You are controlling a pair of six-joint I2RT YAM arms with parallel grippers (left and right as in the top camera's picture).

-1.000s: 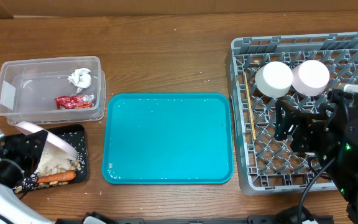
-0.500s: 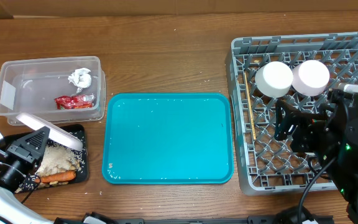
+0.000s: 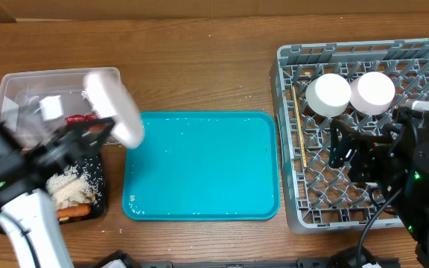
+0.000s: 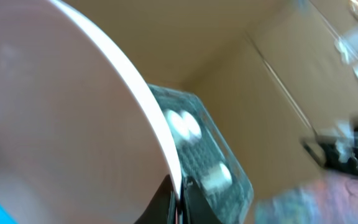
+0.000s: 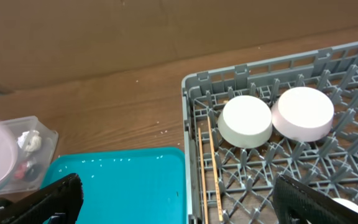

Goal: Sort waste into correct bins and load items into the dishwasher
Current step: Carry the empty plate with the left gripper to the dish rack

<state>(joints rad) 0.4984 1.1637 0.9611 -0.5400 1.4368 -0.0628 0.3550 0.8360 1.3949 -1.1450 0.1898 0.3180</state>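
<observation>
Overhead, the left side is a blur. My left arm [image 3: 28, 216] smears across the clear tub [image 3: 43, 74] and hides most of it. Inside I can pick out only the red wrapper [image 3: 75, 119]; whether the pale blob beside it is the tissue, I can't tell.

My left gripper [image 4: 178, 202] is clamped on the rim of the plate [image 3: 115, 112]. The plate is up off the table [image 3: 199, 67], tilted, over the tub's right end and the far-left corner of the teal tray [image 3: 199, 164]. In the left wrist view the plate fills the left half, and only my dark fingertips show at the bottom edge.

Under the arm, the black tray [image 3: 100, 199] holds rice [image 3: 67, 186] and the carrot [image 3: 73, 211], both partly covered.

My right arm [image 3: 423, 179] hangs over the dish rack [image 3: 348, 50], cut off at the frame's edge. The right gripper [image 5: 176, 193] is spread wide, holding nothing. 2 bowls [image 3: 328, 94] sit upside down in the rack's far part, and the chopsticks [image 3: 298, 126] lie along its left side.
</observation>
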